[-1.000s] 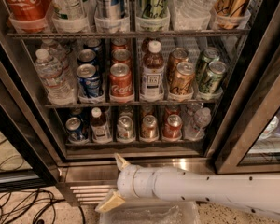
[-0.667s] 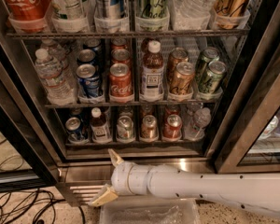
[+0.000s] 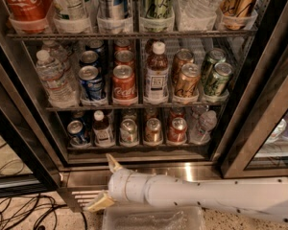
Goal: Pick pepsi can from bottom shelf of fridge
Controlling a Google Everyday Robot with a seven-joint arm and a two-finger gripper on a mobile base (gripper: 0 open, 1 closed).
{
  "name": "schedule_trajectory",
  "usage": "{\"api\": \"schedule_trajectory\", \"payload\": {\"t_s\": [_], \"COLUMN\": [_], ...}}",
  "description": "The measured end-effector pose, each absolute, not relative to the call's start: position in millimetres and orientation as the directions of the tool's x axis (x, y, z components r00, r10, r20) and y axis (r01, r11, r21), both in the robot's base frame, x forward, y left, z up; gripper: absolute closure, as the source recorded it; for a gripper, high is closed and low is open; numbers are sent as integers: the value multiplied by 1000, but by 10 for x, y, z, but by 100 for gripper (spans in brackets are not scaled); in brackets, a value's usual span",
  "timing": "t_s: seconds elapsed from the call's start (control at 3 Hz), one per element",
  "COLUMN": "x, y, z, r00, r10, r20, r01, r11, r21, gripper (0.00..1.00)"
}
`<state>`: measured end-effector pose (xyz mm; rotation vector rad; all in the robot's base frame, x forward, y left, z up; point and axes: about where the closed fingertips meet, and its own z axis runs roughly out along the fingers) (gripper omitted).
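One pepsi can point(image 3: 77, 131) at far left of bottom shelf point(image 3: 139, 149), just beside white-capped bottle point(image 3: 102, 130). Gripper point(image 3: 106, 183) low before fridge point(image 3: 192, 170) sill, below shelf, fingers spread wide, apart from can.

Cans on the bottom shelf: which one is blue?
The pepsi can, far left on the bottom shelf. The other cans there are silver or reddish. The open hand hangs just below that shelf.
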<state>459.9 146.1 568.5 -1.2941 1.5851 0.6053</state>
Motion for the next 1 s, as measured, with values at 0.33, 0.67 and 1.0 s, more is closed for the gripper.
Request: {"api": "schedule_trajectory", "payload": {"t_s": [0.33,0.67,1.0], "x": [4737,4853,4946], "y": [1825,2113,2291], "z": [5559,5549,5618], "r00": [63,95,131], "r10": [-378,-316,-287], "r20": [-924,-944,-949], "r01": [-907,-870,-820], "r11": [363,434,507], "r21": [-211,-233,-266], "gripper": [0,0,0]}}
